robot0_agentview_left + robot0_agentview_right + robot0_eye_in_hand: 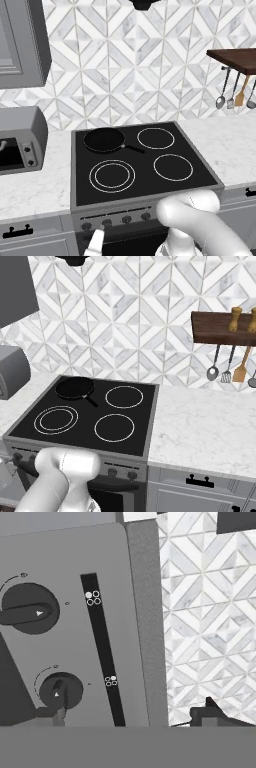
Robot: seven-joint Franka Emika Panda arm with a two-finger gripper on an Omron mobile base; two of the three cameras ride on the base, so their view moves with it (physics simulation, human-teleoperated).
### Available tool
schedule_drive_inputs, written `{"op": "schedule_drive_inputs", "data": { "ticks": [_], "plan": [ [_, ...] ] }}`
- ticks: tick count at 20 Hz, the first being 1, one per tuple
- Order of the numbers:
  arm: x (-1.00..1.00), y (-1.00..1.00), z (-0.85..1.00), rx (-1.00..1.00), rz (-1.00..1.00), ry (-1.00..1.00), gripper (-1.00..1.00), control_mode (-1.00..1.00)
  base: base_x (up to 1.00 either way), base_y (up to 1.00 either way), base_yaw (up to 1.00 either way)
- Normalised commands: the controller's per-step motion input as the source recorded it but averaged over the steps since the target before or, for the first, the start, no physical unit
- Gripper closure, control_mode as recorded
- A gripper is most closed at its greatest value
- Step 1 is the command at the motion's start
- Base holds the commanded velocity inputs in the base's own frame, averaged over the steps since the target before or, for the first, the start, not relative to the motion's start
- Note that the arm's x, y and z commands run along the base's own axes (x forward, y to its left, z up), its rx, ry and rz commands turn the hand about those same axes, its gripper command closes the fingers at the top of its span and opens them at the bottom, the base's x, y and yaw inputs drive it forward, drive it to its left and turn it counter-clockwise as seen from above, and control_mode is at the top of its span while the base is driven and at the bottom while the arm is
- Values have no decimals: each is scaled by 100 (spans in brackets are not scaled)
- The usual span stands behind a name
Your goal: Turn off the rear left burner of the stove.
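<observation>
Stove: four round zones on black glass top. Rear left burner at 10 o'clock on the top, covered by one black skillet; three other zones show white rings, the front left one doubled. Four small knobs visible on the front panel. Gripper jaws wide, holding nothing, close to the panel; two knobs in hand view, larger-looking knob at 10 o'clock. Four utensils hang at 3 o'clock.
</observation>
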Motion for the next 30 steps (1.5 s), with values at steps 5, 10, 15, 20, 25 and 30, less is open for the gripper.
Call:
{"op": "schedule_drive_inputs", "data": {
  "ticks": [5, 10, 15, 20, 25, 30],
  "plan": [
    [0, -11, 0, 8, 6, -1, -100, -100, 0, 0, 0],
    [0, -42, 0, 3, 11, 0, -100, -100, 0, 0, 0],
    [0, -33, 0, 1, 11, 0, -100, -100, 0, 0, 0],
    [23, -9, 0, 5, 7, 0, -100, -100, 0, 0, 0],
    [31, 0, 0, 4, 3, 0, -100, -100, 0, 0, 0],
    [9, 0, -6, 1, 5, 0, -100, -100, 0, 0, 0]
  ]
}}
